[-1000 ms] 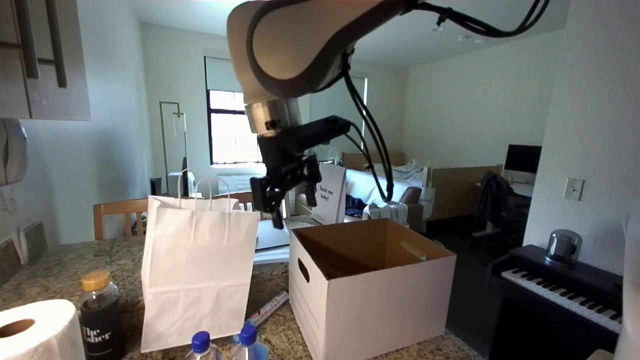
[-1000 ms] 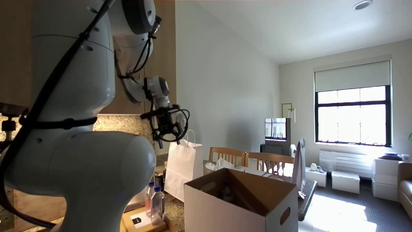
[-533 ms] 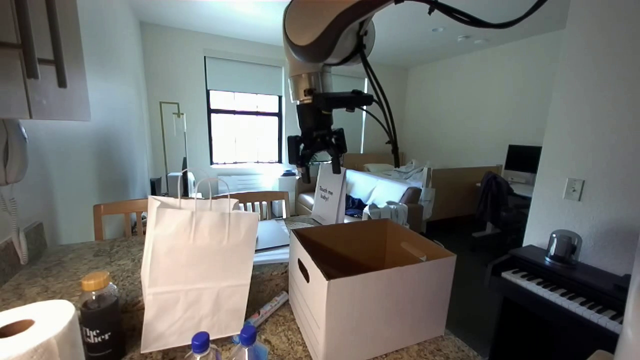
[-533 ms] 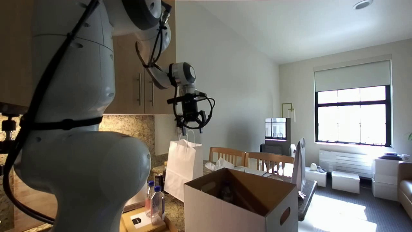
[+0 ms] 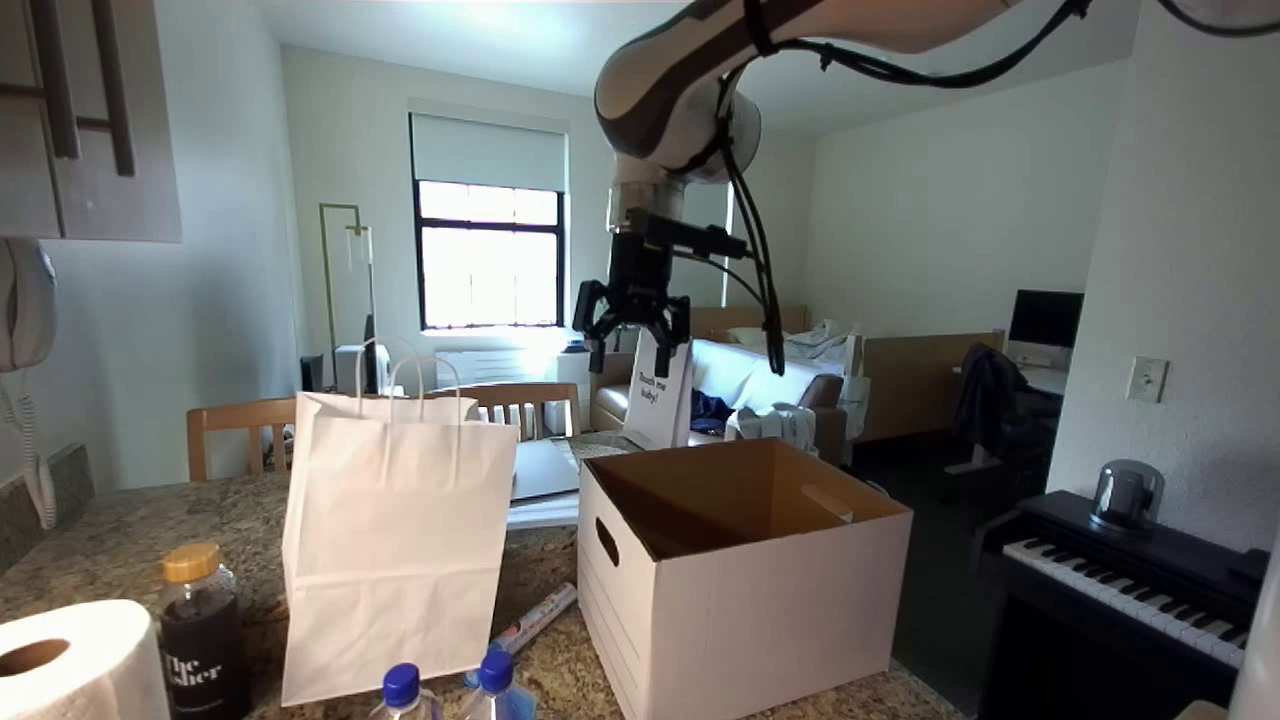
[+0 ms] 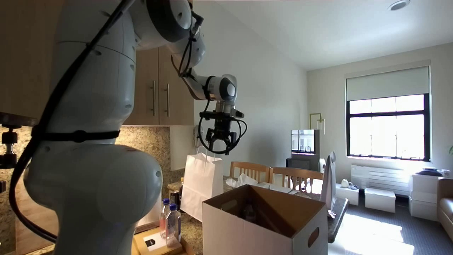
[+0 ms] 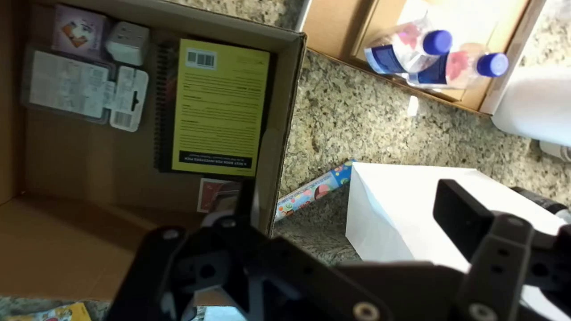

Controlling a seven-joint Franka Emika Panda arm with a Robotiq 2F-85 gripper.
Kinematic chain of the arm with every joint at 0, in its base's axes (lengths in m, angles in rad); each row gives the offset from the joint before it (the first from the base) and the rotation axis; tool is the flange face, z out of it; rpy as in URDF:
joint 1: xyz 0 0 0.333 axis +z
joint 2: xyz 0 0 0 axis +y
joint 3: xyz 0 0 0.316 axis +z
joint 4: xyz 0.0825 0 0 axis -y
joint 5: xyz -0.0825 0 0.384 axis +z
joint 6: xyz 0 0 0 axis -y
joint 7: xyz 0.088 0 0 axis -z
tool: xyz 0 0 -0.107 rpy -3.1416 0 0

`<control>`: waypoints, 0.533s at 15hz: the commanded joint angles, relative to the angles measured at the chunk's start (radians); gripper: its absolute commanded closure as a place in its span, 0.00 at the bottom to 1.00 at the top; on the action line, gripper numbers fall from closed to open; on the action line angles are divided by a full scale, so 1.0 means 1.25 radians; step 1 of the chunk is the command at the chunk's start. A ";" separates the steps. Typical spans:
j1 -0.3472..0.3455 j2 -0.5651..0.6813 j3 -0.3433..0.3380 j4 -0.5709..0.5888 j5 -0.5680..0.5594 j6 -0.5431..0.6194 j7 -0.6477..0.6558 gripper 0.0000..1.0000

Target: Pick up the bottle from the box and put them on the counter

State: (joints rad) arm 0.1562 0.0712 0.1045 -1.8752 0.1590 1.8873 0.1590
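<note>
In an exterior view, the box [image 5: 770, 630] (a notebook [image 7: 221, 107] lay inside) stood by the right edge of the counter [image 5: 565, 670], left of it the bag [image 5: 400, 560], before that two bottles [image 5: 497, 692].

Below the jaws are a bag [image 5: 400, 570], a tube [image 7: 315, 190] and a book [image 7: 219, 111]; well apart from the jaws, a piano [image 5: 1125, 592], a paper roll [image 5: 95, 668] and a jar [image 5: 205, 645].

In an exterior view we look across the tabletop [image 5: 130, 525] towards the window [image 5: 490, 258] at ten o'clock, box [image 5: 780, 615] near at five. In an exterior view the arm [image 6: 97, 170] stands close at nine, window at three. Both share box and bag [image 5: 395, 570]. The wrist view looks steeply down, box at nine.
</note>
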 commanded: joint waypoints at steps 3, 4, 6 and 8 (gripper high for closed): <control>-0.027 0.023 -0.010 -0.003 0.018 0.005 -0.006 0.00; -0.030 0.025 -0.012 -0.003 0.018 0.005 -0.008 0.00; -0.031 0.025 -0.011 -0.002 0.018 0.004 -0.008 0.00; -0.025 0.061 -0.010 0.036 -0.042 -0.007 -0.005 0.00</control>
State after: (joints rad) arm 0.1237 0.1049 0.0872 -1.8767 0.1709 1.8951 0.1479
